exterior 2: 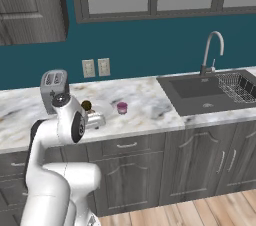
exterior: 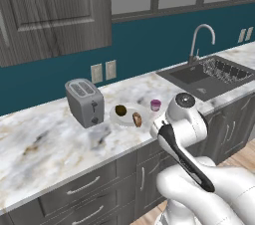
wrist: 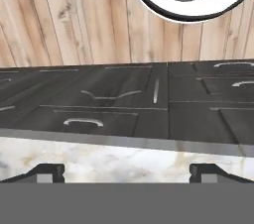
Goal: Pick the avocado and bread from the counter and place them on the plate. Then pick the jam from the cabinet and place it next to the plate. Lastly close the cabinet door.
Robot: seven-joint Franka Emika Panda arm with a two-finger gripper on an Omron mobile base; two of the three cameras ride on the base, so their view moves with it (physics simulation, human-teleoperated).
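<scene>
Near the front edge of the marble tabletop (exterior: pixel 45 144), beside the toaster (exterior: pixel 84 102), the plate (exterior: pixel 127 118) carries avocado (exterior: pixel 120 111) and bread (exterior: pixel 137 119), the jam (exterior: pixel 156 105) just beside it, cabinet door (exterior: pixel 50 10) above, gripper (wrist: pixel 127 172) open.

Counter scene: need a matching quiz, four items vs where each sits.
Items:
1. toaster
2. avocado
3. jam jar
4. dish rack

Places:
A. inside the sink
B. on the white plate, beside the bread
C. on the counter, on the plate's sink side
D. on the counter near the wall outlets

Pairs: 1-D, 2-B, 3-C, 4-A
</scene>
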